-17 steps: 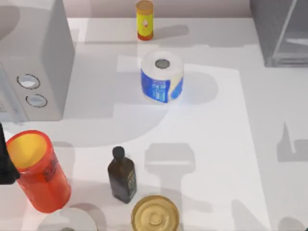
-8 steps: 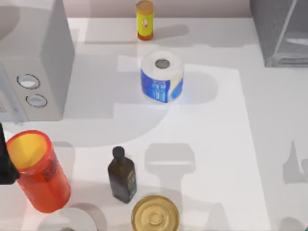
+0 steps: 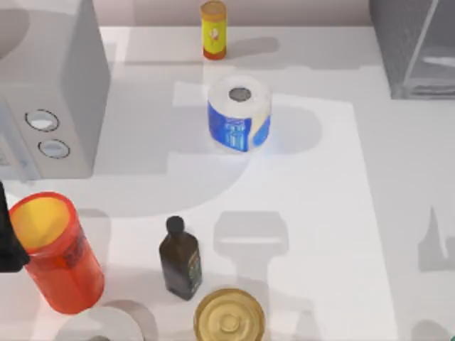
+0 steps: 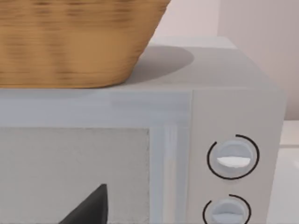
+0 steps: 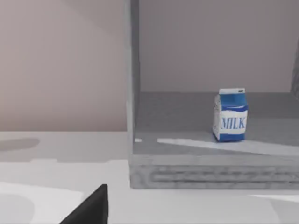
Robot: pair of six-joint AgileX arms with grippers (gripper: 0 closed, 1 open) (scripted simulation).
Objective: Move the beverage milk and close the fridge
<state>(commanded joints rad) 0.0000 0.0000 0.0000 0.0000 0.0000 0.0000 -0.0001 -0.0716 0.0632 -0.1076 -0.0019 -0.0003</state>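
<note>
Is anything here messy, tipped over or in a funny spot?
Nothing is spilled or broken. The milk stands upright inside the fridge, whose front is open. One funny spot: a basket sits on top of the microwave. On the table, the orange cup leans a bit.

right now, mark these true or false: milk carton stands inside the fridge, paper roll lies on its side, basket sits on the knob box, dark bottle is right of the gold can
1. The beverage milk stands upright inside the fridge. True.
2. The paper roll lies on its side. False: it stands on end, core hole facing up.
3. A woven basket sits on top of the light grey box with two knobs. True.
4. The dark bottle is right of the gold can. False: it stands to the can's left in the top view.
</note>
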